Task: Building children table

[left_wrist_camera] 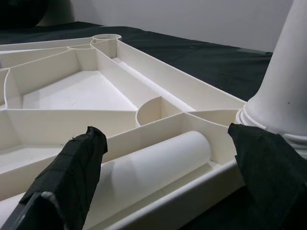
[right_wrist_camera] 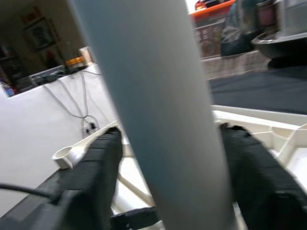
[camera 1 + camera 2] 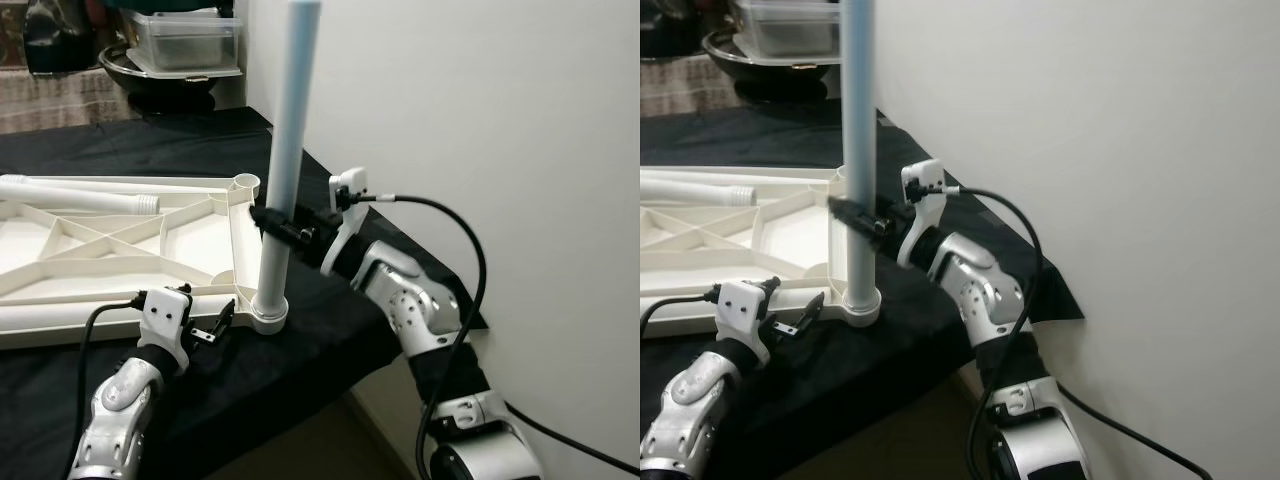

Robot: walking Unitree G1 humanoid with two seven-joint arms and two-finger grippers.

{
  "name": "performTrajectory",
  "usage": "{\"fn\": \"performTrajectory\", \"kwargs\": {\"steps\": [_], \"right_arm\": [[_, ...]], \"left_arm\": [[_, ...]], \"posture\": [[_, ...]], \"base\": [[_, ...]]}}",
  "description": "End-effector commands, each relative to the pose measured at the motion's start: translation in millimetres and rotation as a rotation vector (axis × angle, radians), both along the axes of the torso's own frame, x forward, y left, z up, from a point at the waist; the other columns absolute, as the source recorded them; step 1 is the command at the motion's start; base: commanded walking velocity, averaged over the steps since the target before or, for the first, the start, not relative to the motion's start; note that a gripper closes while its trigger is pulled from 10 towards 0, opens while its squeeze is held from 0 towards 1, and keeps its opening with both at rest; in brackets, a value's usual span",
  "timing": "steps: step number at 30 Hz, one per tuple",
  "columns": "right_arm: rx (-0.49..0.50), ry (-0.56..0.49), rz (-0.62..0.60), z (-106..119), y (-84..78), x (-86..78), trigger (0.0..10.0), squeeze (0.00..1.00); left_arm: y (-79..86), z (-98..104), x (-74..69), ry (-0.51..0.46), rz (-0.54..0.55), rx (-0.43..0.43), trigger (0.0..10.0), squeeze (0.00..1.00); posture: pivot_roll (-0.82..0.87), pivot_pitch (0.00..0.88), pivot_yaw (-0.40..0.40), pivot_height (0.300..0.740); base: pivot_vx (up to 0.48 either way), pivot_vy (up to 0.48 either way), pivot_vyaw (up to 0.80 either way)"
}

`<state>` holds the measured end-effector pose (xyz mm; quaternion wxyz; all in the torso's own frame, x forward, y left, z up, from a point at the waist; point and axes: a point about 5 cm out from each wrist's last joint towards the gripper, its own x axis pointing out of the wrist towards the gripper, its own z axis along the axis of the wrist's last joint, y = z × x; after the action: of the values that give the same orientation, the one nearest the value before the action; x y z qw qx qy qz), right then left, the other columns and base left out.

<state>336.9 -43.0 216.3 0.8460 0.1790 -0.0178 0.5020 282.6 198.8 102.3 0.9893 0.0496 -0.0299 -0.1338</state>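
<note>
An upturned white plastic table top (image 3: 60,300) lies on a table covered in black cloth (image 3: 330,330). A pale table leg (image 3: 290,120) stands upright in the near right corner socket (image 3: 268,312). My right gripper (image 3: 283,226) is shut on this leg about a third of the way up, one black finger (image 2: 96,177) on each side. My left gripper (image 3: 212,328) is open, low at the table top's front rim just left of the socket. Its fingers (image 1: 72,177) stand wide apart with a white tube (image 1: 153,163) lying inside the rim between them. A second leg (image 3: 80,195) lies across the far side.
A white wall (image 3: 500,120) rises close on the right, just past the table's right edge. At the back stand a clear plastic bin (image 3: 185,40) and a dark bowl (image 3: 160,80). A black cable (image 3: 470,250) loops from my right wrist.
</note>
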Motion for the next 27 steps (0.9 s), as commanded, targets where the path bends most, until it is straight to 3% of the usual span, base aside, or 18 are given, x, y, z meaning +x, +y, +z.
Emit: {"fn": "performTrajectory", "kwargs": {"steps": [1,5,6,7,8,9,11,20,21,27], "right_arm": [[0.008,-0.052,0.163,3,0.6,-13.4,10.0,0.0],[-0.014,-0.121,0.352,6,-2.0,-26.9,10.0,0.0],[-0.014,-0.121,0.352,6,-2.0,-26.9,10.0,0.0],[-0.042,-0.141,0.435,2,-2.0,-29.9,10.0,0.0],[-0.042,-0.141,0.435,2,-2.0,-29.9,10.0,0.0],[-0.045,-0.142,0.517,0,0.8,-33.2,10.0,0.0],[-0.04,-0.139,0.543,-1,2.1,-34.4,10.0,0.0],[-0.021,-0.123,0.607,-4,24.8,-41.8,10.0,0.0],[-0.05,-0.106,0.585,-11,35.8,-42.6,10.0,0.0],[-0.169,-0.05,0.46,-30,46.7,-30.8,10.0,0.0]], "left_arm": [[-1.1,-4,-2.5,0.019,-0.009,-0.001,10.0,0.0],[0.5,-3,-2.3,0.017,-0.007,0.001,10.0,0.0],[0.5,-3,-2.3,0.017,-0.007,0.001,10.0,0.0],[1.9,-2,-2.2,0.014,-0.003,0.002,10.0,0.0],[1.9,-2,-2.2,0.014,-0.003,0.002,10.0,0.0],[3.6,-2,-2.8,0.013,0.002,0.003,10.0,0.0],[4.2,-1,-3.2,0.012,0.004,0.004,10.0,0.0],[8.7,-1,-5.3,0.009,0.022,0.005,10.0,0.0],[10.0,0,-5.2,0.008,0.026,0.006,10.0,0.0],[9.8,5,-3.3,-0.007,0.026,0.003,10.0,0.0]], "posture": [[0.08,0.0,-0.142,0.74],[0.08,0.0,-0.14,0.74],[0.08,0.0,-0.14,0.74],[0.09,0.0,-0.146,0.74],[0.09,0.0,-0.146,0.74],[0.09,0.0,-0.146,0.74],[0.1,0.0,-0.153,0.74],[0.11,0.0,-0.162,0.74],[0.11,0.0,-0.162,0.74],[0.1,0.0,-0.16,0.74]], "base": [[0.0,0.0,0.0],[0.0,0.0,0.0],[0.0,0.0,0.0],[0.0,0.0,0.0],[0.0,0.0,0.0],[0.0,0.0,0.0],[0.0,0.0,0.0],[0.0,0.0,0.0],[0.0,0.0,0.0],[0.0,0.0,0.0]]}}
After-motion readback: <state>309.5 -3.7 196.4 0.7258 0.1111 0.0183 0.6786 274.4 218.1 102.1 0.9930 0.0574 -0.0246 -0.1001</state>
